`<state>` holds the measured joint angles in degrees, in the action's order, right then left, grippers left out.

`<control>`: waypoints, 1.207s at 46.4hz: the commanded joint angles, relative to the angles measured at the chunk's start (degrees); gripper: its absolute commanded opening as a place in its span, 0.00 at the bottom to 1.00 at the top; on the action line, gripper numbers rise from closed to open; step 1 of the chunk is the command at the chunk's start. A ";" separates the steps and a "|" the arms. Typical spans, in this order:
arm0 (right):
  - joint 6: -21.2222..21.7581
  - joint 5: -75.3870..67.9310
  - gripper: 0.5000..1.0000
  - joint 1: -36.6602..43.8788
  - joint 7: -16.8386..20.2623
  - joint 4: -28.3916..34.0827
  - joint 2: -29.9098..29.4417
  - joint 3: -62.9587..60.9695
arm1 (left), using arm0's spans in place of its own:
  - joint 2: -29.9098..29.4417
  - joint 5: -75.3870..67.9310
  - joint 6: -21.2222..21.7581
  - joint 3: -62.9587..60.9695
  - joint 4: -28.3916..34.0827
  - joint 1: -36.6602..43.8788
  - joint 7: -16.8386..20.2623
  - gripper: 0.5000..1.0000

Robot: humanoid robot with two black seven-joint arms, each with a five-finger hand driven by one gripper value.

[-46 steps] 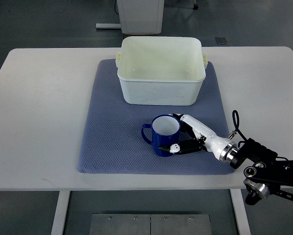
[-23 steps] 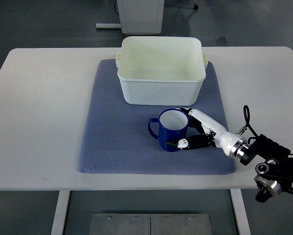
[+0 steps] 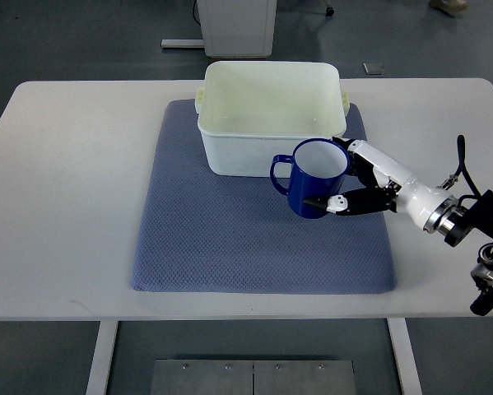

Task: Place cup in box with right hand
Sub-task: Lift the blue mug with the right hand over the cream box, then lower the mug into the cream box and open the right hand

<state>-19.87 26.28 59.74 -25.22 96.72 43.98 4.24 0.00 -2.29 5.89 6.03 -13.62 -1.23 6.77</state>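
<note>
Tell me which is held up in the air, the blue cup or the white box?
The blue ceramic cup, gripped by the right hand. The cream plastic box sits on the blue-grey mat.

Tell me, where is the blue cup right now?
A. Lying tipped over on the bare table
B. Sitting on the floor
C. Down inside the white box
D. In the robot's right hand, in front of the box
D. The blue cup stands upright in the grip of the right hand, whose fingers wrap its side, in front of the white box's near wall and over the blue mat, not inside the box.
</note>
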 commanded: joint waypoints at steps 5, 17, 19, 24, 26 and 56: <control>2.55 -2.37 0.00 3.28 0.00 0.23 3.13 -0.28 | 0.00 0.00 0.00 -0.05 0.00 0.00 0.00 1.00; 4.75 -7.73 0.00 9.78 0.17 0.32 5.33 -0.28 | 0.00 0.00 0.00 -0.05 0.00 0.00 0.00 1.00; 4.84 -8.79 0.00 10.84 0.43 0.05 5.16 -0.20 | 0.00 0.00 0.00 -0.05 0.00 0.00 0.00 1.00; 4.84 -10.63 0.00 12.77 0.79 -0.30 4.72 -0.20 | 0.00 0.00 0.00 0.03 0.00 0.00 0.00 1.00; 4.84 -11.16 0.00 13.39 0.88 -0.74 4.54 -0.11 | 0.00 0.00 0.00 0.03 0.00 0.00 0.00 1.00; 4.75 -15.38 0.00 16.03 4.74 -14.53 -8.90 0.86 | 0.00 0.00 0.00 -0.05 0.00 0.00 0.00 1.00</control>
<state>-15.11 11.25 75.52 -20.57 83.45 36.62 4.98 0.00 -2.29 5.89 5.99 -13.62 -1.26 6.77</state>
